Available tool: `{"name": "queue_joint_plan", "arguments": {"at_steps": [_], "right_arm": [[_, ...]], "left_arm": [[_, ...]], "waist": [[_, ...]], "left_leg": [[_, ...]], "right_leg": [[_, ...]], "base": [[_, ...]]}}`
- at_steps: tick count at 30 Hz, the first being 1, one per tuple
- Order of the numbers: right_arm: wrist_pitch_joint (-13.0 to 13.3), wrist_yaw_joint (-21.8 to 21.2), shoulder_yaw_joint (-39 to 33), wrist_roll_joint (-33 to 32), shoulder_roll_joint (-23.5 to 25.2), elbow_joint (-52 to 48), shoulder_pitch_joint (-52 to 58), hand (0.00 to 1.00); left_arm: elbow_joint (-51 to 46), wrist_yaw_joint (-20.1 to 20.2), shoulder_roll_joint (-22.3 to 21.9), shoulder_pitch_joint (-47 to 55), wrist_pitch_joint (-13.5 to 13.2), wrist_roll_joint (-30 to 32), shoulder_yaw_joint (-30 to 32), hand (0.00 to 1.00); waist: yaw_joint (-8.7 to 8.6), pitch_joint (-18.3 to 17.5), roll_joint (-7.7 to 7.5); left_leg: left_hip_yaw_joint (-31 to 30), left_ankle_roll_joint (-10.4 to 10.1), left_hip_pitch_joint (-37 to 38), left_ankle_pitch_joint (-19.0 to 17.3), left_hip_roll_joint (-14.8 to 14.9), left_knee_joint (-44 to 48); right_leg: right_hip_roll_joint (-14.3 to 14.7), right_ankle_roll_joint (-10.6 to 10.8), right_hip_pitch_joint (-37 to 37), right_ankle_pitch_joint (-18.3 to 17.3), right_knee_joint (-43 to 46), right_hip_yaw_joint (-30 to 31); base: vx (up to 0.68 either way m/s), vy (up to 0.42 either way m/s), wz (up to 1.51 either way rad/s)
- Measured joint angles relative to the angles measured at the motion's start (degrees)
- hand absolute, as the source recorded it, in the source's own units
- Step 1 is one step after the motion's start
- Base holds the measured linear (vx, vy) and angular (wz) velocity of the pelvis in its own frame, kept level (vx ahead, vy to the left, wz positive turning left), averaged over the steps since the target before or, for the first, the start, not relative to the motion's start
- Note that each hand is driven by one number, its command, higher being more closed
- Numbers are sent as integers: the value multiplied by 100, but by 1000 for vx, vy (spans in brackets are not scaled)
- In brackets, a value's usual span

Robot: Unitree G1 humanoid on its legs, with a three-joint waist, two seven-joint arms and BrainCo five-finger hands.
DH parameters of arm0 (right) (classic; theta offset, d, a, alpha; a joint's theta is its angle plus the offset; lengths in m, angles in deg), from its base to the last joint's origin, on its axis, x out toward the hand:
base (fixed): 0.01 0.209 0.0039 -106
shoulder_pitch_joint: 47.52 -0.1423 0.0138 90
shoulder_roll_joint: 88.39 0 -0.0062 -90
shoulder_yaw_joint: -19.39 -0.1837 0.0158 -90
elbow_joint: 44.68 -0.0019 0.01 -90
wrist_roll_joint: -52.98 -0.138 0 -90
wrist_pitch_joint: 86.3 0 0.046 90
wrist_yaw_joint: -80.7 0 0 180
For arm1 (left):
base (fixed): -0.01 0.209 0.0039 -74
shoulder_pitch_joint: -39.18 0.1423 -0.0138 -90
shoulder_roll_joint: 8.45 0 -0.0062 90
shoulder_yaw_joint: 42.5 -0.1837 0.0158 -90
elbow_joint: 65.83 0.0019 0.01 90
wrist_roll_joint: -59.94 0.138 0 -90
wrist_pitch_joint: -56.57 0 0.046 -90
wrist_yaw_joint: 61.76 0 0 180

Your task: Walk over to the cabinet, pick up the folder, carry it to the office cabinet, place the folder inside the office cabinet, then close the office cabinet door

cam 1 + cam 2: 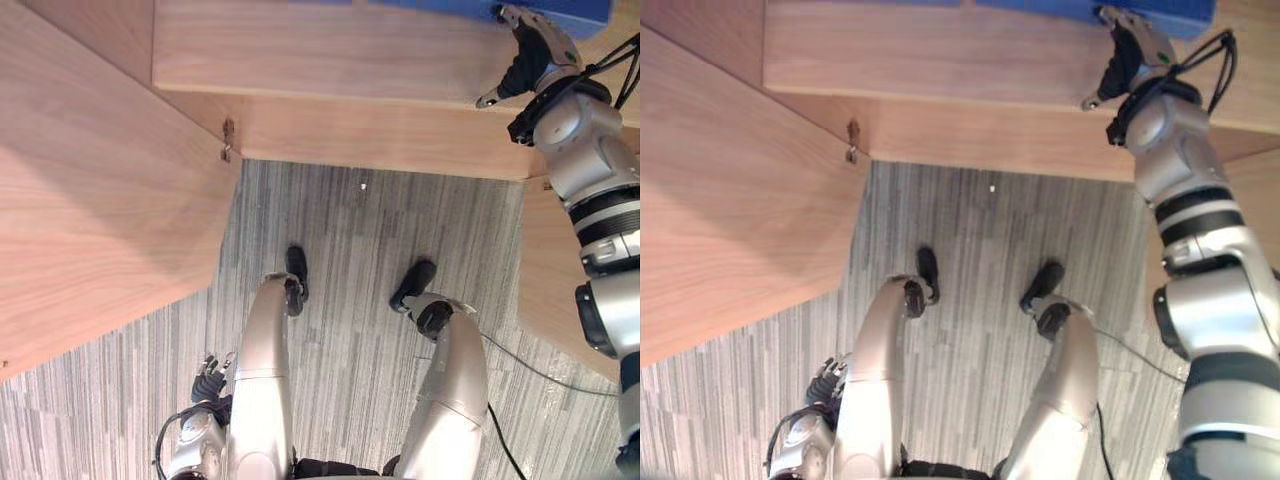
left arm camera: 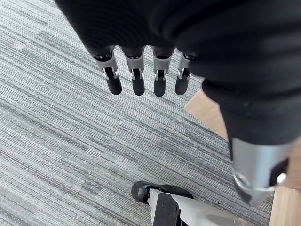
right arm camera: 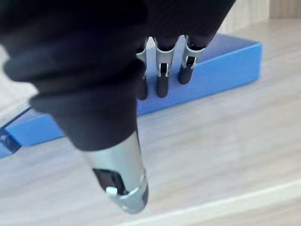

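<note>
We hold our left hand [image 2: 137,82] over the grey striped carpet [image 2: 56,136], fingers straight and empty, with a wooden panel [image 2: 209,113] near them.

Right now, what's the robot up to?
The robot is at a wooden cabinet. Its right hand reaches out with straight fingers over the blue folder, which lies flat on the wood. The hand is no longer gripping the folder, and I cannot tell if the fingertips touch it. The left hand hangs open at its side above the grey carpet.

Bright, even light, with soft shade low on the cabinet [image 1: 380,140].
</note>
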Motion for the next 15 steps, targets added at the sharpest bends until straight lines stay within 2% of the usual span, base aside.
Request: {"name": "queue_joint_plan", "arguments": {"at_steps": [3,6,10,15], "right_arm": [[-5,-2,33,0,101,2,50,0],[5,-7,123,0,414,-1,239,0],[40,-102,325,2,975,3,1035,0],[121,-275,490,131,1597,317,2191,0]], "left_arm": [[27,4,35,-1,-2,-9,83,0],[-8,42,44,-2,-70,-18,82,0],[0,139,114,-15,-120,-9,51,0],[545,207,344,-58,-116,106,-100,0]], "waist": [[-33,-1,-4],[-36,-20,-34],[-71,-81,-149],[-94,-179,-334]], "left_leg": [[36,-61,468,196,68,-477],[112,-116,1061,377,92,-1001],[194,-239,1917,658,90,-1937],[305,-398,3051,1022,13,-3038]], "right_leg": [[165,-205,533,348,-567,-195],[307,-309,1089,528,-1062,-308],[550,-300,1940,724,-1932,-507],[757,-290,2875,856,-2652,-585]], "base": [[111,76,-8],[99,49,-2],[144,30,1],[157,7,3]]}}
